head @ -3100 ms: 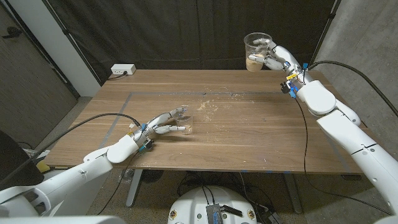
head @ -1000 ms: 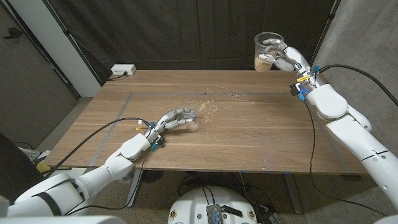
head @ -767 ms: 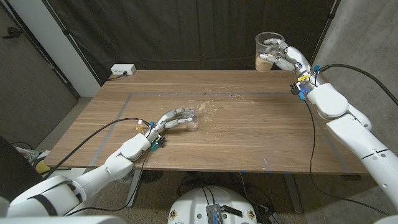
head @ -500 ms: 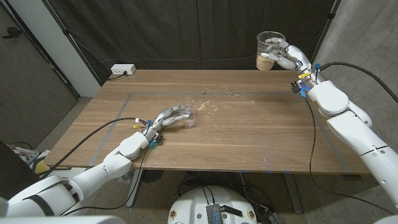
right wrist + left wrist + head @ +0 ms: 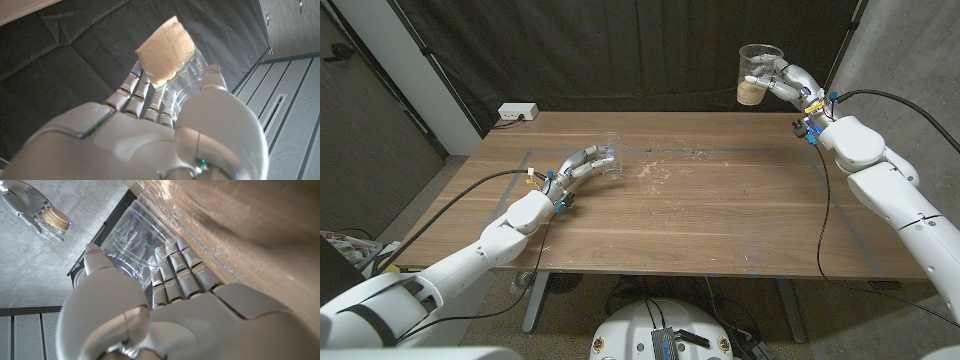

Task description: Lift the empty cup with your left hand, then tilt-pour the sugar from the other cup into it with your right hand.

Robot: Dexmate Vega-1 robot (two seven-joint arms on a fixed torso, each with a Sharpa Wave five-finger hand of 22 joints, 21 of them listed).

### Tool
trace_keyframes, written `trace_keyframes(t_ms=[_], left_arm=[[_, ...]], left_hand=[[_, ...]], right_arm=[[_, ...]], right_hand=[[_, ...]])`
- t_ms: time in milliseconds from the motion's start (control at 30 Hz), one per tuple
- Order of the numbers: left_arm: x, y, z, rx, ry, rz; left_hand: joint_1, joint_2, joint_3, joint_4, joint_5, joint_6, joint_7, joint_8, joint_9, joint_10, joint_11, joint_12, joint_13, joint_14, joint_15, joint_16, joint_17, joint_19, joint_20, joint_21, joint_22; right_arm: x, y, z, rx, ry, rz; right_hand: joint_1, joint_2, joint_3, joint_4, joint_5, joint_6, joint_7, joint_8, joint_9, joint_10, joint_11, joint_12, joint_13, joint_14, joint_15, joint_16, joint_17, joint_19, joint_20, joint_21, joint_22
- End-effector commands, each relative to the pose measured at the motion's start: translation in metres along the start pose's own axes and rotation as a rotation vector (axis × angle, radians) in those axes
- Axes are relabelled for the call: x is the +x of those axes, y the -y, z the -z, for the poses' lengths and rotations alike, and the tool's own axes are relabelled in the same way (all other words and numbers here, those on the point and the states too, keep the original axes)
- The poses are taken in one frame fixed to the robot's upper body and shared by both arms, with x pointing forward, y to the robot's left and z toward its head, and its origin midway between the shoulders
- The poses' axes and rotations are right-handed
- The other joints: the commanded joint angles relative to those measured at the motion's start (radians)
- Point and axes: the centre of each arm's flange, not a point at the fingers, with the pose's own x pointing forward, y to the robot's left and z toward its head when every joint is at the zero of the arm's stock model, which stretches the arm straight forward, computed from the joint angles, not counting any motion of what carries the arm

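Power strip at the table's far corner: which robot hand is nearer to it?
Left. The left robot hand, holding the empty cup, is nearer the power strip; the right robot hand is across the table.

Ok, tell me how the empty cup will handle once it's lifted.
The empty cup looks thin, clear plastic, so probably very light and easily squashed. The left hand wraps its fingers round smooth walls, so it may slip.
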Motion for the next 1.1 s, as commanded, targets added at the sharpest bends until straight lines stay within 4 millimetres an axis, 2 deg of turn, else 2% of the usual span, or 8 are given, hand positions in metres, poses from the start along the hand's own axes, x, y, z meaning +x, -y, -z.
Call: trace_keyframes(t_ms=[33, 167, 433, 833, 1100], left_arm=[[0.030, -0.021, -0.029, 0.065, -0.006, -0.035], [0.038, -0.021, -0.039, 0.019, 0.005, -0.029], [0.045, -0.011, -0.075, 0.002, 0.000, -0.060], [0.060, -0.005, -0.111, 0.007, 0.011, -0.064], [0.082, -0.007, -0.112, -0.009, 0.027, -0.046]], left_hand=[[-0.003, 0.006, -0.009, 0.004, -0.004, 0.007, -0.001, 0.006, 0.006, 0.001, -0.004, 0.009, 0.005, 0.002, -0.106, -0.005, 0.007, -0.003, -0.033, 0.009, 0.002], [-0.006, 0.006, -0.012, 0.006, -0.006, 0.008, 0.000, 0.008, 0.008, 0.000, -0.007, 0.010, 0.008, 0.000, -0.107, -0.007, 0.009, -0.003, -0.034, 0.010, 0.001], [-0.008, 0.003, -0.019, 0.009, -0.010, 0.008, 0.005, 0.009, 0.011, -0.004, -0.005, 0.011, 0.013, 0.001, -0.103, -0.009, 0.013, -0.004, -0.032, 0.011, 0.000], [-0.017, 0.006, -0.028, 0.018, -0.014, 0.010, 0.010, 0.011, 0.014, -0.002, 0.002, 0.015, 0.020, 0.003, -0.098, -0.011, 0.020, 0.001, -0.033, 0.015, -0.002], [-0.020, 0.008, -0.034, 0.022, -0.018, 0.011, 0.009, 0.011, 0.016, -0.004, 0.001, 0.016, 0.025, 0.006, -0.098, -0.012, 0.024, 0.003, -0.034, 0.017, -0.004]], right_arm=[[0.008, 0.021, 0.004, 0.021, -0.004, -0.002], [0.002, 0.029, 0.001, 0.015, -0.005, -0.001], [-0.013, 0.035, 0.000, 0.041, -0.012, 0.000], [-0.017, 0.019, 0.044, 0.166, -0.038, -0.027], [-0.013, 0.001, 0.078, 0.252, -0.058, -0.039]], right_hand=[[0.002, 0.008, 0.011, 0.002, 0.002, 0.006, -0.005, -0.002, 0.003, 0.005, -0.004, -0.006, 0.005, 0.012, -0.189, -0.003, 0.005, -0.002, -0.096, 0.009, 0.001], [0.002, 0.008, 0.012, 0.001, 0.002, 0.007, -0.006, -0.003, 0.003, 0.006, -0.005, -0.008, 0.003, 0.012, -0.189, -0.004, 0.006, -0.004, -0.098, 0.010, 0.001], [0.004, 0.007, 0.013, 0.000, 0.002, 0.015, 0.001, -0.002, 0.002, 0.012, -0.003, -0.014, -0.003, 0.016, -0.189, -0.005, 0.009, 0.000, -0.098, 0.014, 0.000], [0.001, 0.006, 0.015, 0.001, 0.002, 0.028, 0.006, -0.003, 0.000, 0.026, 0.002, -0.021, -0.011, 0.024, -0.189, -0.011, 0.010, 0.001, -0.098, 0.020, -0.003], [0.000, 0.005, 0.016, 0.002, 0.002, 0.035, 0.004, -0.004, -0.003, 0.039, 0.005, -0.028, -0.022, 0.034, -0.189, -0.012, 0.010, 0.003, -0.097, 0.024, -0.005]])
